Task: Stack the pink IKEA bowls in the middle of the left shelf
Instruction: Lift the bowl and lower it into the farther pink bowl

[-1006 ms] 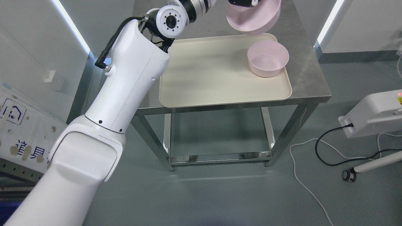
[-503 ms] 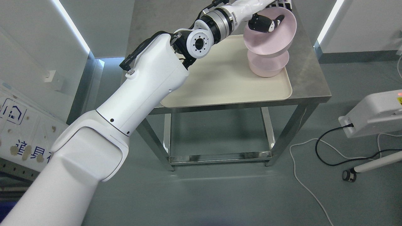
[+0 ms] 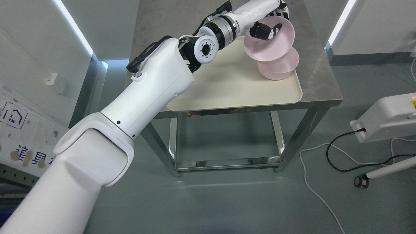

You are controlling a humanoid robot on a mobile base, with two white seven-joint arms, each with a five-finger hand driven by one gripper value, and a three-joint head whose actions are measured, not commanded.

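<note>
Gripping a pink bowl [image 3: 269,45] by its rim, thumb inside and fingers wrapped over the far edge, the left robot hand [image 3: 268,22] holds it steeply tilted directly above a second pink bowl [image 3: 279,70], which sits upright at the far right end of a cream tray [image 3: 227,87]. The held bowl's base appears to touch or nearly touch the lower bowl's rim; contact cannot be confirmed. The right robot hand is out of view.

Nesting the pair cleanly would likely call for levelling the tilted bowl so the two rims run parallel, centring it over the lower one, then lowering it gently before letting go. Releasing it at this angle risks the bowl rolling off, or nudging the lower one toward the nearby tray edge.

The tray rests on a stainless steel table [image 3: 320,81] with an open lower frame, standing on a grey-green floor between pale walls lit by vertical light strips. A white device [image 3: 388,118] with a black cable [image 3: 338,152] sits at right. No shelf can be made out.
</note>
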